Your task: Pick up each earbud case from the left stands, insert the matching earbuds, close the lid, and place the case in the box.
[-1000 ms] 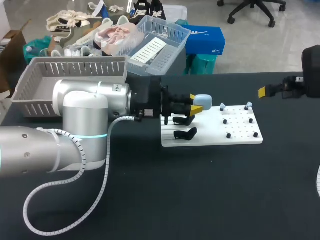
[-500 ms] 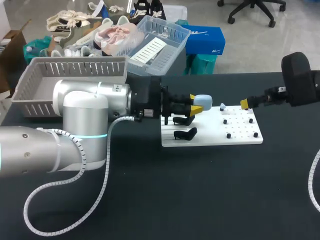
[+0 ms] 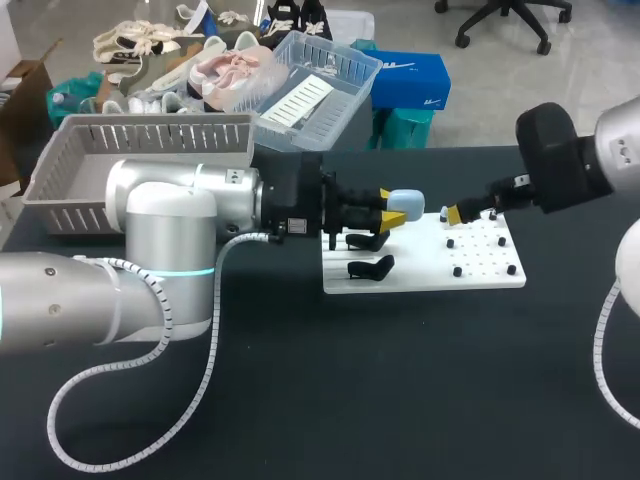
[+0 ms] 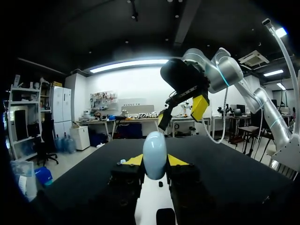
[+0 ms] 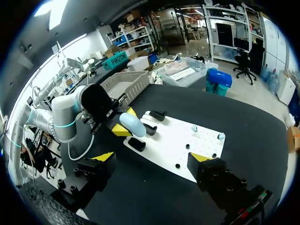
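Right gripper (image 3: 456,212) swung in over board (image 3: 420,276) edge, near held earbud case (image 3: 406,202).

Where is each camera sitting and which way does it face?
Head view: above and behind, looking down on the black table; left arm and right arm show.
Left wrist view: along its own left gripper, shut on the pale blue oval earbud case, facing the right gripper.
Right wrist view: above the white stand board, looking down; its open fingers show.
All three share the case.

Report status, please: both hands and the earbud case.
Left hand shut on pale blue oval plastic earbud case. Right hand open, empty, above white flat stand board. Nothing between the hands.
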Controlling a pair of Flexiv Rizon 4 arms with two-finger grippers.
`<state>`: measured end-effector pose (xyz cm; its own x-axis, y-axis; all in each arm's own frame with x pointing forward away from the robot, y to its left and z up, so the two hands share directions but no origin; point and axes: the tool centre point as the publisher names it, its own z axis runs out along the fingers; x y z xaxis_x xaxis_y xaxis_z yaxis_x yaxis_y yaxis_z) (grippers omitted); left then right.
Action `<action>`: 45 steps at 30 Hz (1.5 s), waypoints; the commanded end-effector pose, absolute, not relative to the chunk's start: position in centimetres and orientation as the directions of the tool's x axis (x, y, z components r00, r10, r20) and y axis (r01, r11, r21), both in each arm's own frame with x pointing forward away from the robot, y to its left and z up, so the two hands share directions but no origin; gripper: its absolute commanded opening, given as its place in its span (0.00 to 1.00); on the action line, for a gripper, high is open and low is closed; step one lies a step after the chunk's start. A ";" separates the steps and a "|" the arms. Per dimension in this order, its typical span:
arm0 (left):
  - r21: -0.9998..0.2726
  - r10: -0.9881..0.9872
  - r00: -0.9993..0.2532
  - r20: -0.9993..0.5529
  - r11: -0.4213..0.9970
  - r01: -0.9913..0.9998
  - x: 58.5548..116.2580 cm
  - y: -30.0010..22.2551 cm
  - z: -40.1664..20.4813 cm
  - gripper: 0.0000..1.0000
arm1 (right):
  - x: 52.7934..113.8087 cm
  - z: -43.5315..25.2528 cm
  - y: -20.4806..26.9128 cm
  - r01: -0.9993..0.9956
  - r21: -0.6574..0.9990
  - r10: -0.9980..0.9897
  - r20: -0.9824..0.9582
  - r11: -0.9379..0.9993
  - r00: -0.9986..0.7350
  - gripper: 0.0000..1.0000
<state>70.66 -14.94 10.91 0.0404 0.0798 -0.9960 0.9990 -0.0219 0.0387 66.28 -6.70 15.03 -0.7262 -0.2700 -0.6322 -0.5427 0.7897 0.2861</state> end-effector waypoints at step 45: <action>0.040 0.077 0.042 -0.996 -0.021 0.999 70.7 -15.0 10.8 0.00 | 69.0 12.7 -2.6 -0.450 0.243 -0.233 -0.598 0.859 -0.767 1.00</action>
